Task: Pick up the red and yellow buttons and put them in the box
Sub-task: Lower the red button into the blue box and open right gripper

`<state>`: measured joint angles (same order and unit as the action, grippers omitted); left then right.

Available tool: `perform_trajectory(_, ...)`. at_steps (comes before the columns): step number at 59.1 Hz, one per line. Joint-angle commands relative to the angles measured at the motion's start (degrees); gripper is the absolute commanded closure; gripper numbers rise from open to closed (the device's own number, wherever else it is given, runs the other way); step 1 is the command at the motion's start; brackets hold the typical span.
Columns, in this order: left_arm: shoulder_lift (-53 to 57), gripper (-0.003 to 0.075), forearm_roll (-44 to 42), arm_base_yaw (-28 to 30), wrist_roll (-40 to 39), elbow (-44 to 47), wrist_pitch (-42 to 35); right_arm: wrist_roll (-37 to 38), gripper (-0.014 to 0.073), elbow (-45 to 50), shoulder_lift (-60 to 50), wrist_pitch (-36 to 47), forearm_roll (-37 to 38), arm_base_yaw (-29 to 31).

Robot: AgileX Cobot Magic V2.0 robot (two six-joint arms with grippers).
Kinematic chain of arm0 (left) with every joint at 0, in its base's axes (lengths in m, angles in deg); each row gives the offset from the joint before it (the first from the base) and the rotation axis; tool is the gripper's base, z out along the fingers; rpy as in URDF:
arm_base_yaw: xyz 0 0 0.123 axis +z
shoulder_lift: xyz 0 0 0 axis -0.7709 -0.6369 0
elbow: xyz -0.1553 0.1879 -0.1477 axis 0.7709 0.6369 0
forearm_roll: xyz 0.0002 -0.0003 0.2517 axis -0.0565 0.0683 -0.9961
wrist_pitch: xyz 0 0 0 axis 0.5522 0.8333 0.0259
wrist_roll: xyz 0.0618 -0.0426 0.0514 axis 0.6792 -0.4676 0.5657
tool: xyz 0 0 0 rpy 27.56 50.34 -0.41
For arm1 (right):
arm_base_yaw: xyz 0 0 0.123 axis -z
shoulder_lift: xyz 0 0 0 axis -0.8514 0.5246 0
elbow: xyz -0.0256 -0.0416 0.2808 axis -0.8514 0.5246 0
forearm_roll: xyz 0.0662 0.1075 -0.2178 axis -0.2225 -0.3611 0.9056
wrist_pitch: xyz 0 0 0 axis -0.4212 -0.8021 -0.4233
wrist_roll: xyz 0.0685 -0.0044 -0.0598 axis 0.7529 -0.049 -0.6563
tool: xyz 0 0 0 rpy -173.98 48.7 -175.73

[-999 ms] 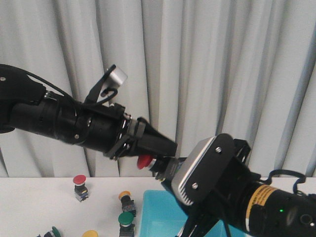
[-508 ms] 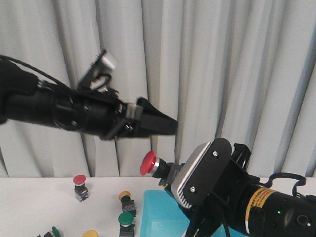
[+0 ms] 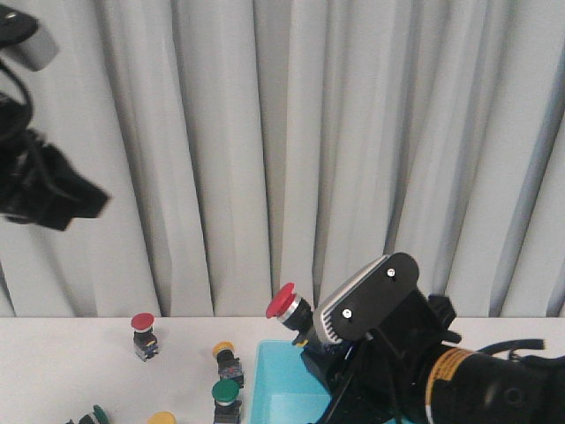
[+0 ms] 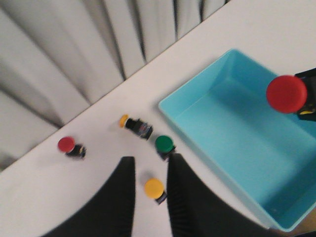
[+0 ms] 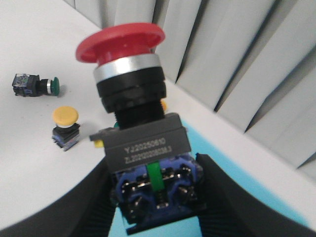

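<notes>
My right gripper [image 5: 155,197] is shut on the blue-black body of a red button [image 5: 121,42], its cap pointing away from the wrist. In the front view this red button [image 3: 284,303] hangs over the cyan box [image 3: 274,397]. The left wrist view shows it [image 4: 286,94] above the box [image 4: 237,123]. My left gripper [image 4: 150,160] is open and empty, high over the table, with a yellow button [image 4: 154,188] far below between its fingers. Another red button [image 3: 143,334] stands at the table's back left. A second yellow button [image 3: 227,356] lies on its side near the box.
A green-capped switch [image 4: 165,145] stands just beside the box's left wall. Another green one [image 5: 37,85] lies on its side at the front left. The left arm [image 3: 44,190] is raised at the upper left. Grey curtains hang behind the table.
My left gripper has drawn away from the red button, up and to the left. The right gripper has kept hold of the button and sunk a little towards the box.
</notes>
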<state>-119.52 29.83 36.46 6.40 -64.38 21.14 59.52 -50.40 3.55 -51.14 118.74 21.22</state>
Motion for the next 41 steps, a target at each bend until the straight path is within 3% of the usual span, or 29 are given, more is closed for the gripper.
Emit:
perform_trajectory(1, 3.10, 0.0729, -4.94, 0.11, -5.53, -1.50, -0.20, 8.18, 0.0540, -1.84, 1.45, 3.22, 0.51, 1.41)
perform_trajectory(13, 5.66, 0.0727, -5.75, 0.11, -6.47, -1.50, -0.20, 23.83, 0.0534, -4.31, 9.17, -2.94, 0.58, 6.96)
perform_trajectory(41, 6.62, 0.0727, -4.11, 0.11, -6.87, -1.50, -0.20, 22.41, 0.0530, -7.34, 24.36, -4.05, -3.93, 3.90)
